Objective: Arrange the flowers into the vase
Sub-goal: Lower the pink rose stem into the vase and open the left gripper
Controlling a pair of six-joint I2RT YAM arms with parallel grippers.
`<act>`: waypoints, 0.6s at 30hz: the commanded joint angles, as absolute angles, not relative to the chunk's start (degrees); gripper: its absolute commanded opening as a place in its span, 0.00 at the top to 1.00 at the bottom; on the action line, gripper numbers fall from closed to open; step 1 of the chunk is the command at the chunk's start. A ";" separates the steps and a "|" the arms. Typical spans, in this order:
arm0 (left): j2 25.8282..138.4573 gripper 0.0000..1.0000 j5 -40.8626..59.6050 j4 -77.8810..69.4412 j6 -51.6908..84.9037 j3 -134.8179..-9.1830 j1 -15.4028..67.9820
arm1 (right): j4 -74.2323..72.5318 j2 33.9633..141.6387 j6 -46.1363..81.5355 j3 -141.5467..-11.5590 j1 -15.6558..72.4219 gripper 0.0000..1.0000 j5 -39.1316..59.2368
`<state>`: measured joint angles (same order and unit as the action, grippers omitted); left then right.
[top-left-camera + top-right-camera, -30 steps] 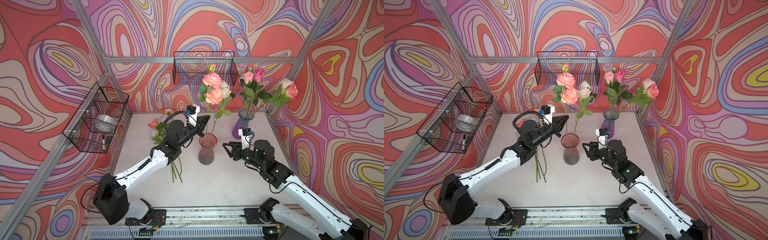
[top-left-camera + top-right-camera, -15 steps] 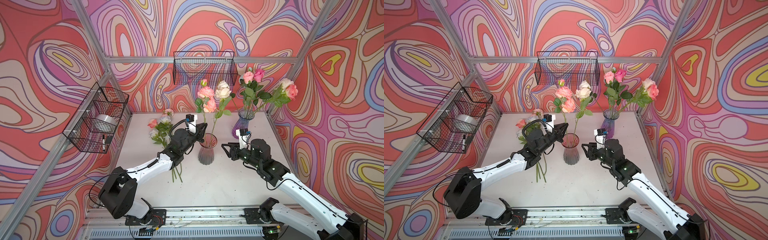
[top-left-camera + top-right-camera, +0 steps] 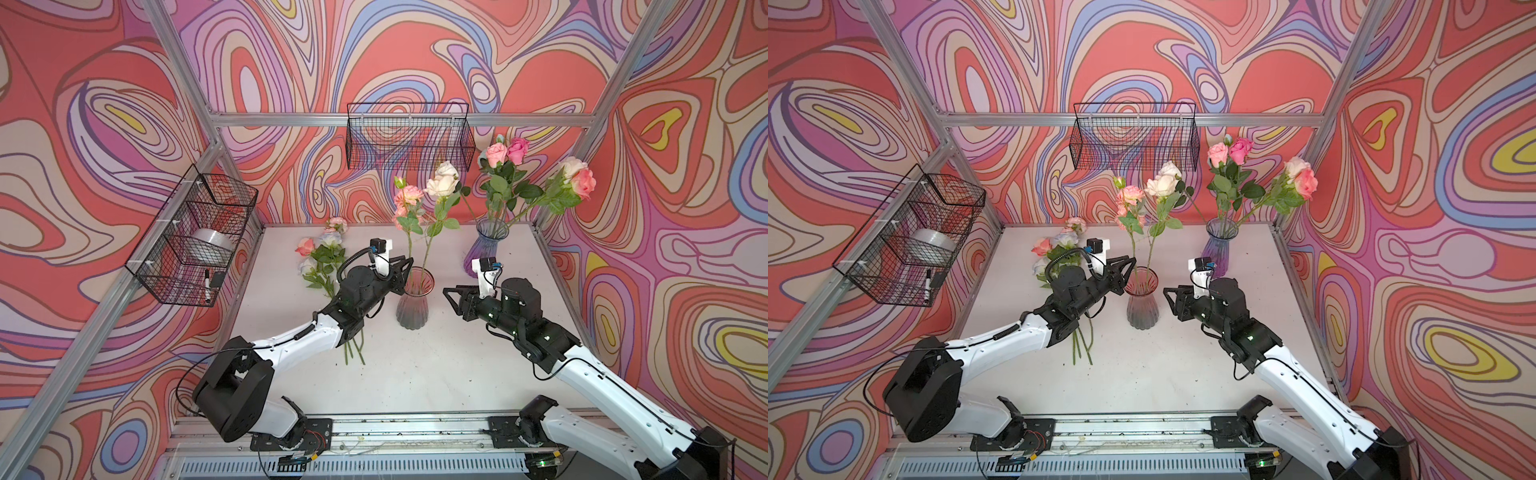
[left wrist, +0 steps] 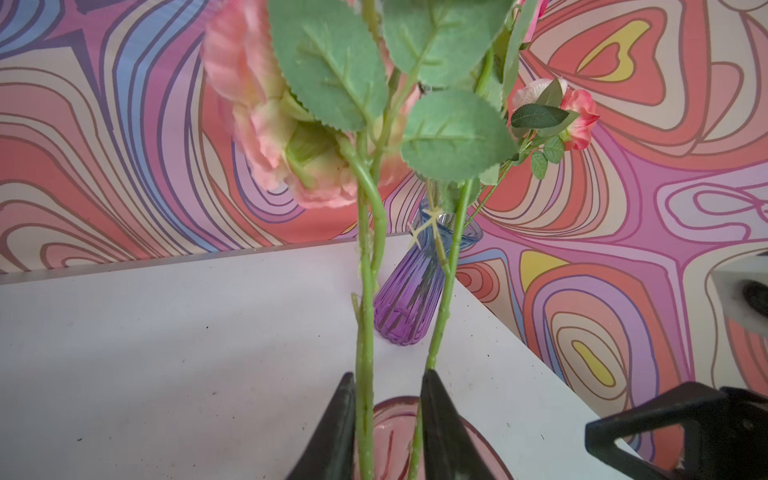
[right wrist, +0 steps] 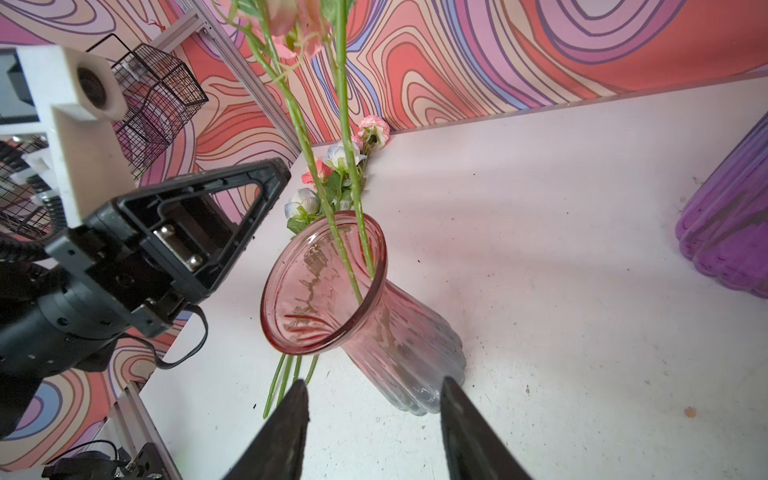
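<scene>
Pink and white, two flowers (image 3: 441,185) stand in the pink glass vase (image 3: 413,307) at mid-bench (image 3: 415,374), their stems leaning on its rim. More flowers (image 3: 322,257) lie on the bench to its left, partly under the left arm. The left fingers (image 4: 434,415) are slightly parted over the vase mouth, only the pink flower's stem between them, seemingly ungripped. The right fingers (image 5: 291,424) gape, empty, near the vase. A purple vase (image 3: 484,253) of roses stands back right.
</scene>
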<state>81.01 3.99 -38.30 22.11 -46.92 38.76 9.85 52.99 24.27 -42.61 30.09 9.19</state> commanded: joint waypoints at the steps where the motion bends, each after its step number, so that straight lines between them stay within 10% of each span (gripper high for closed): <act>1: 75.26 0.68 3.70 -36.83 21.07 -46.50 39.20 | 9.74 52.87 24.28 -42.94 30.24 0.48 9.41; 11: 64.46 0.56 -15.82 -7.73 22.00 -48.05 37.03 | 9.45 53.04 24.40 -43.07 30.27 0.48 9.82; 18: 73.49 0.66 -6.94 12.66 38.68 -49.56 19.98 | 7.53 54.05 25.76 -42.07 30.24 0.50 10.31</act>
